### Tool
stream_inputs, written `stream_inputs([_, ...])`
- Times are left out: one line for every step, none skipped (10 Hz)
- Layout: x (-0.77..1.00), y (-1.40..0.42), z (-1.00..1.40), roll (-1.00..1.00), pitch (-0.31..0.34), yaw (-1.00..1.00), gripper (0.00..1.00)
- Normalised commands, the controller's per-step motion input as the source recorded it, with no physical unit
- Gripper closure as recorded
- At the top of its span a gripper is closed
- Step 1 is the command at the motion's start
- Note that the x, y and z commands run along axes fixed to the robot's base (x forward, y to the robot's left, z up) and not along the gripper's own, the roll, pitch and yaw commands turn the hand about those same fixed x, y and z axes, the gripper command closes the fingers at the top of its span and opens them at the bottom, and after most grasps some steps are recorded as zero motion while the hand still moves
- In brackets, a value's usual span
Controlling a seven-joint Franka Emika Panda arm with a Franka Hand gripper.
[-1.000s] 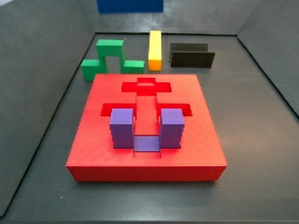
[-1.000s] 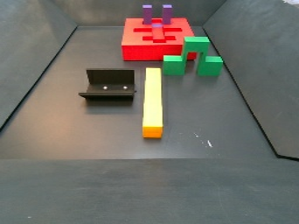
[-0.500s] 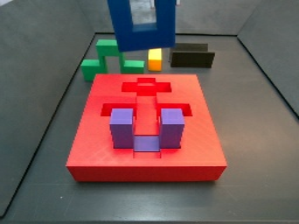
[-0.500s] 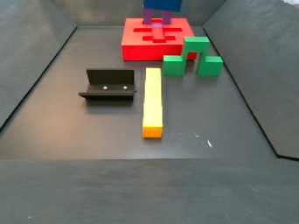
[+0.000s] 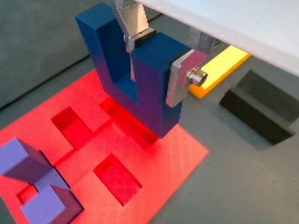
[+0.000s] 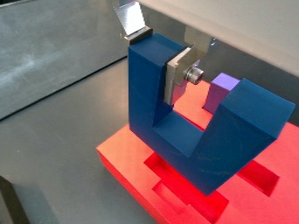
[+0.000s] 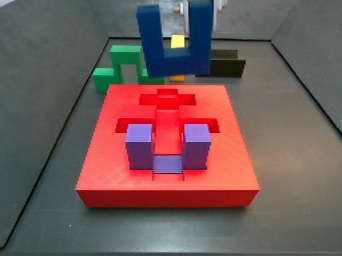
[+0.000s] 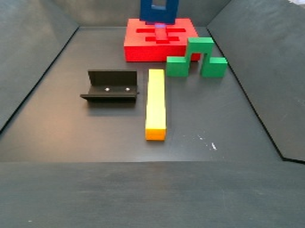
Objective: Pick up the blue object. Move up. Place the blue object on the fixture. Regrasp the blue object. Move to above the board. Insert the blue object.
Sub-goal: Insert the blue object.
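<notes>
My gripper [image 5: 156, 52] is shut on one prong of the dark blue U-shaped blue object [image 5: 126, 83], silver fingers [image 5: 181, 77] pressed on both sides of that prong. Both wrist views show the block hanging prongs up over the red board [image 5: 176, 162], above its cross-shaped recess. In a side view the blue object [image 7: 175, 48] hovers over the board's [image 7: 167, 175] far end, with the gripper [image 7: 175, 18] at the frame's top. From the opposite side the blue object [image 8: 159, 9] shows above the board [image 8: 145, 49]. The black fixture [image 8: 110, 86] stands apart on the floor.
A lighter purple U-shaped block [image 7: 167, 148] sits in the board's near recess. A green piece [image 7: 120, 65] and a long yellow bar [image 8: 155, 102] lie on the floor beside the board. Dark tray walls rise on all sides.
The gripper with the blue object has come into view from above and moved lower and slightly right, over the board's far end. Nothing else moved.
</notes>
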Motion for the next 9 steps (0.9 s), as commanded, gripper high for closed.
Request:
stream_inputs([0.11,-0.03,-0.32,0.00,0.016,0.00,1.00])
stream_inputs([0.02,-0.01,-0.33,0.00,0.000,0.00,1.00])
stream_inputs([0.00,0.00,-0.33,0.00,0.000,0.00,1.00])
stream_inputs([0.00,0.00,-0.32,0.00,0.000,0.00,1.00])
stream_inputs([0.00,-0.01,-0.26,-0.01,0.000,0.00,1.00])
stream_inputs([0.00,0.00,-0.15,-0.05,-0.017,0.01,1.00])
stream_inputs([0.00,0.00,-0.15,-0.03,-0.013,0.00,1.00])
stream_inputs([-0.12,0.00,-0.15,-0.01,-0.003,0.00,1.00])
stream_inputs([-0.22,0.00,-0.15,-0.01,-0.037,0.00,1.00])
